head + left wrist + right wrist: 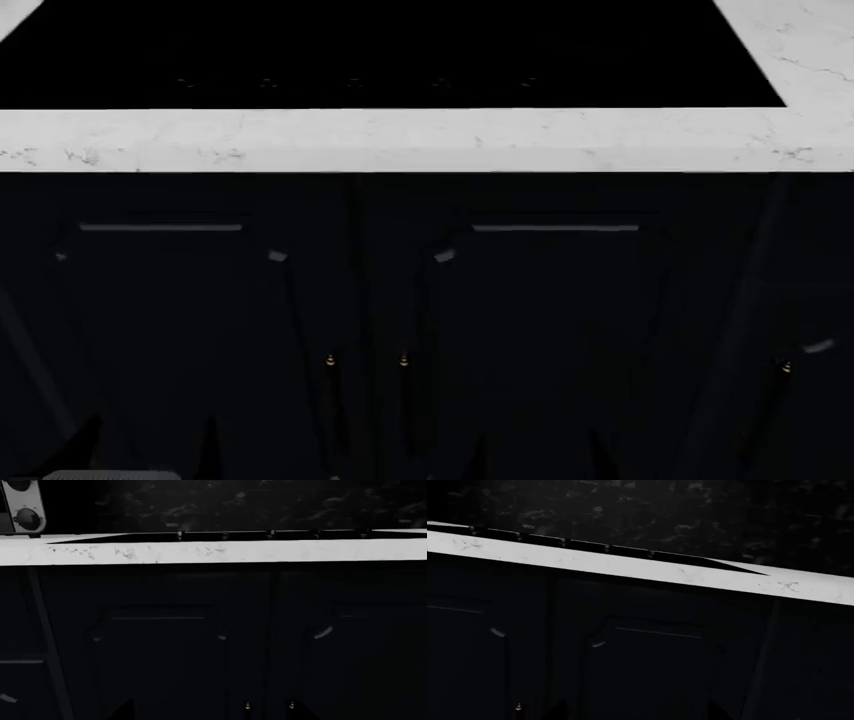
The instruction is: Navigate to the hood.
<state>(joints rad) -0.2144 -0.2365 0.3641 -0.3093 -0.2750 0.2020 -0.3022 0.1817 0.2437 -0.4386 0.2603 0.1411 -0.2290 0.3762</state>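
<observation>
The dark fingertips of both grippers show at the bottom edge of the wrist views, and the jaws stand apart; both wrist cameras simply stare out at the cabinetry. Moving outward from the left wrist, there is the white marble countertop [213, 551] running straight across, a black cooktop [200, 536] sunk into it with a row of small knobs [270, 532] along its near edge, and a pale appliance with a dial [23, 510] standing on the counter at one end; the right wrist sees the same counter edge on a slant, dark speckled backsplash [660, 515] behind it. From the head view, the robot faces the counter squarely; the cooktop [387, 50] fills the top of the frame, the countertop [400, 140] band lies below it, and a pair of dark cabinet doors [534, 330] with small brass pulls [403, 360] sits underneath. The hood itself is not in any frame; by my reckoning it hangs above the cooktop, out of sight over the top of the view. So the drive looks all but finished, base parked close and centred on the stove; the next move calls for little more than a fine nudge, or a tilt of the head upward to confirm the hood overhead.
</observation>
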